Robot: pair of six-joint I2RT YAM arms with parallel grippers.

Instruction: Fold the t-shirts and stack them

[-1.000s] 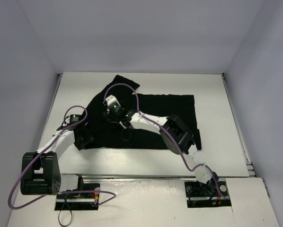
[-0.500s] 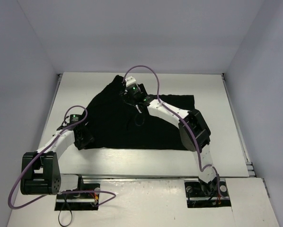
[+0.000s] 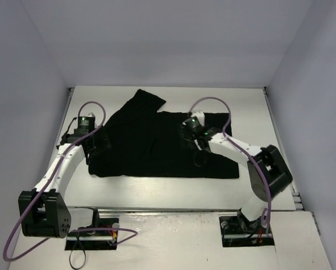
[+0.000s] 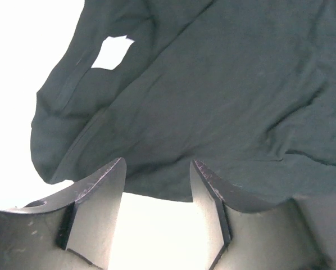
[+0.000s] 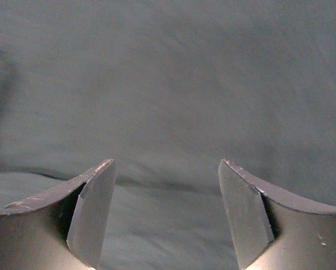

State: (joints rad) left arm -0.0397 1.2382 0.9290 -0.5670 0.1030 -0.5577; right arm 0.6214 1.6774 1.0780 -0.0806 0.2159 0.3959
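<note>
At the near-left edge of the black t-shirt (image 3: pixel 151 152), left gripper (image 4: pixel 158 162) hangs half open, bare white table (image 3: pixel 252 107) between its jaws, nothing held. Farther right, right gripper (image 5: pixel 165 163) spread wide just above the cloth, empty. T-shirt lies mid-table, sleeve toward far edge

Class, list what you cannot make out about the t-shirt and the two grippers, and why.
Top view: the t-shirt is uniformly black, so folds and layers are lost.
Top view: fingertips of the right gripper hide under its wrist; contact with cloth unclear.
Right wrist view: cloth fills the frame, shirt edges cut off.
Left wrist view: the table beside the left gripper is washed out white.
</note>
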